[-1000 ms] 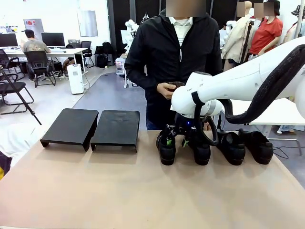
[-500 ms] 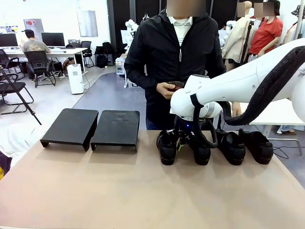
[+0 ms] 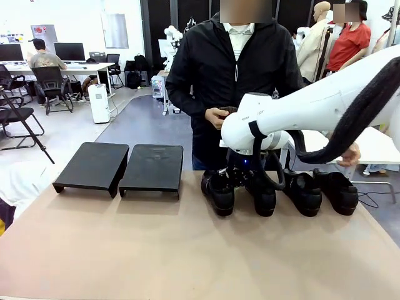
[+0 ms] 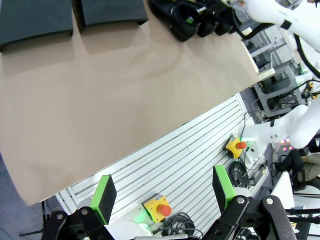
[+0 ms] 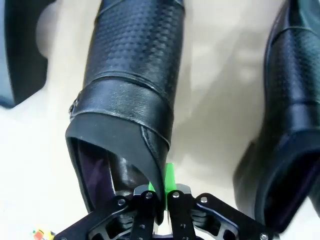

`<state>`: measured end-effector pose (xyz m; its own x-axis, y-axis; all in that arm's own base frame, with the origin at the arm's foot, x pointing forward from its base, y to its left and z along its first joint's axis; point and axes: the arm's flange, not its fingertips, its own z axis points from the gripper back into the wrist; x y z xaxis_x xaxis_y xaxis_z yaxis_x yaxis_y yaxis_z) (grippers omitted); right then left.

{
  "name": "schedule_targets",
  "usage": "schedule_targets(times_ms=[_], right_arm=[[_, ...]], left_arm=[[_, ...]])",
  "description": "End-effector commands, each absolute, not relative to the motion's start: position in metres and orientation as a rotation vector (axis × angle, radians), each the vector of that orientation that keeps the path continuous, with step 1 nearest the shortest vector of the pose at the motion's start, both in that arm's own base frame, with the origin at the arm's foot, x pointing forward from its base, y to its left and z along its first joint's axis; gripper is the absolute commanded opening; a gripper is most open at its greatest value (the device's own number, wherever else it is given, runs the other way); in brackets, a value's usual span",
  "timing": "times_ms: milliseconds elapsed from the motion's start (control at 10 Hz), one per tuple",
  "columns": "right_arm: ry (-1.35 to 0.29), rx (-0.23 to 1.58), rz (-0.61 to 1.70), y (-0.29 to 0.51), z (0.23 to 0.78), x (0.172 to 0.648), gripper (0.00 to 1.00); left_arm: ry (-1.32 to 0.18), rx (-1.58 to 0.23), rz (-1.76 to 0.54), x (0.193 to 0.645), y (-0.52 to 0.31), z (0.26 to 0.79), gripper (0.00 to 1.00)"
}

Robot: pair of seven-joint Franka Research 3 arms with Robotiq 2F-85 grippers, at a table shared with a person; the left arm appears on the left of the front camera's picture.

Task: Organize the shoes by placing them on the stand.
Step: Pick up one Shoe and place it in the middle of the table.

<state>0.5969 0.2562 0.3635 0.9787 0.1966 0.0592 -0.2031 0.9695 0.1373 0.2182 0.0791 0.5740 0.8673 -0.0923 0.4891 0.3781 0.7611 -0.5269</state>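
Observation:
Four glossy black shoes stand in a row at the table's right. The leftmost shoe (image 3: 219,191) (image 5: 135,75) has my right gripper (image 3: 236,177) (image 5: 165,194) shut on the side wall of its opening. One green pad (image 5: 169,176) shows inside the wall. Another shoe (image 3: 263,197) (image 5: 295,105) sits close beside it, and two more shoes (image 3: 304,192) (image 3: 338,190) stand further right. The stand is two low black platforms (image 3: 94,164) (image 3: 153,167) at the table's left. My left gripper (image 4: 162,194) hangs open past the table's near edge, its pads (image 4: 103,199) wide apart with nothing between them.
A person in a black jacket (image 3: 228,69) stands at the far edge behind the shoes, one hand (image 3: 350,154) out to the right. From the left wrist camera the stands (image 4: 37,17) and shoes (image 4: 185,22) lie beyond bare tabletop (image 4: 100,95).
My right gripper has closed onto the leftmost shoe's opening wall, and that shoe has turned slightly. The person's hand has come out at the right. The left gripper has not moved.

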Motion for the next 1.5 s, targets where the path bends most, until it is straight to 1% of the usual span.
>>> schedule_targets(times_ms=[0,100,200,300,400,500,600,700,900,1000,1100,1300,1400], right_arm=[[-0.02,0.11,0.208,0.25,0.438,0.541,0.0],[0.103,0.198,0.166,0.244,0.477,0.488,0.0],[0.121,0.197,0.16,0.24,0.49,0.456,0.0],[0.127,0.214,0.197,0.233,0.499,0.414,0.0],[0.171,0.221,0.146,0.223,0.497,0.389,0.0],[0.142,0.217,0.04,0.21,0.494,0.38,0.0],[0.113,0.233,-0.074,0.199,0.491,0.403,0.0],[0.177,0.199,0.154,0.225,0.504,0.382,0.0],[0.177,0.199,0.154,0.225,0.504,0.382,0.0],[0.172,0.195,0.081,0.21,0.493,0.378,0.0],[0.154,0.218,0.085,0.236,0.48,0.371,0.0],[0.061,0.203,0.032,0.312,0.442,0.334,0.0],[0.041,0.223,0.045,0.341,0.425,0.329,0.0]], left_arm=[[-0.467,-0.676,-0.282,0.218,0.08,0.575,1.0],[-0.467,-0.676,-0.282,0.218,0.08,0.575,1.0],[-0.467,-0.676,-0.282,0.218,0.08,0.575,1.0],[-0.467,-0.676,-0.282,0.218,0.08,0.575,1.0],[-0.467,-0.676,-0.282,0.218,0.08,0.575,1.0],[-0.467,-0.676,-0.282,0.218,0.08,0.575,1.0],[-0.467,-0.676,-0.282,0.218,0.08,0.575,1.0],[-0.467,-0.676,-0.282,0.218,0.08,0.575,1.0],[-0.467,-0.676,-0.282,0.218,0.08,0.575,1.0],[-0.467,-0.676,-0.282,0.218,0.08,0.575,1.0],[-0.467,-0.676,-0.282,0.218,0.08,0.575,1.0],[-0.467,-0.676,-0.282,0.218,0.08,0.575,1.0],[-0.467,-0.676,-0.282,0.218,0.08,0.575,1.0]])
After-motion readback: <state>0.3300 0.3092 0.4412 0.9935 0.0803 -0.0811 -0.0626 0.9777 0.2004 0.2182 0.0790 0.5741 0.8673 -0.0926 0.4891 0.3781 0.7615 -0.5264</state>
